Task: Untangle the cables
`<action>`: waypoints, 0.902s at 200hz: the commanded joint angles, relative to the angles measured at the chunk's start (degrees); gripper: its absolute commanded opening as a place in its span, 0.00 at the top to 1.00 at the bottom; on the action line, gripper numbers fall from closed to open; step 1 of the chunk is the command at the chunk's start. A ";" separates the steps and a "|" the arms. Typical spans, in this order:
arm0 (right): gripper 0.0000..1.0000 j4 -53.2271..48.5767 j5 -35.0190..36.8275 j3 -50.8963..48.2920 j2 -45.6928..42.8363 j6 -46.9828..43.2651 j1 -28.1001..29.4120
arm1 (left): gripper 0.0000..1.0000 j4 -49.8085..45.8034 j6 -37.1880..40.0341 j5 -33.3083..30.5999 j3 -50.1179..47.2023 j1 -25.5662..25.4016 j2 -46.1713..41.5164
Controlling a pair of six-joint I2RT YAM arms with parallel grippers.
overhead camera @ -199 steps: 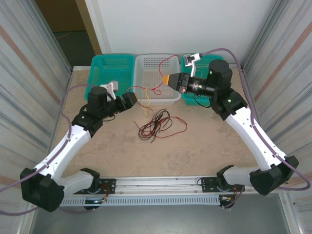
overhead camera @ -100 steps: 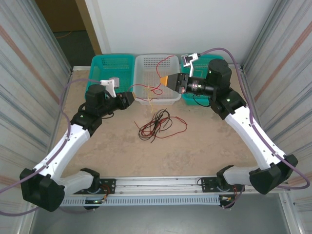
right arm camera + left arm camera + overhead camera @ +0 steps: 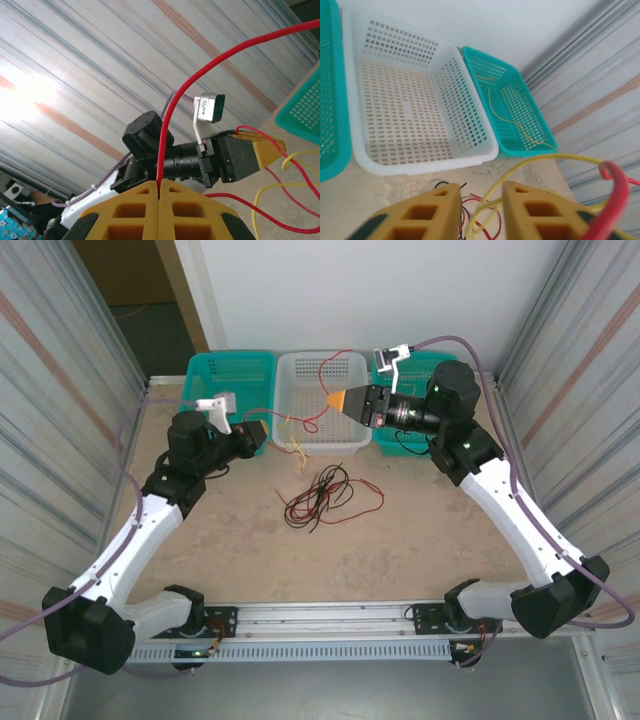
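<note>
Two arms stretch a red cable [image 3: 318, 422] over the white basket [image 3: 345, 440], the right fingers pinching it, the left ones still closing; tangled cables [image 3: 325, 495] lie on the counter [image 3: 400, 540] before three baskets.

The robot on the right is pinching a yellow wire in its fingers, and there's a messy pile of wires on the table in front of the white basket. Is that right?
Almost. The wire pinched in the right gripper is red, not yellow; the right wrist view shows it rising from between the closed fingers. The rest holds: in the top view, the messy pile of wires lies on the table in front of the white basket.
</note>
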 commanded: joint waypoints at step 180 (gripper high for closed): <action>0.22 -33.31 28.72 -5.38 -1.24 -15.71 0.27 | 1.00 -28.44 25.44 -28.70 18.24 -22.42 3.95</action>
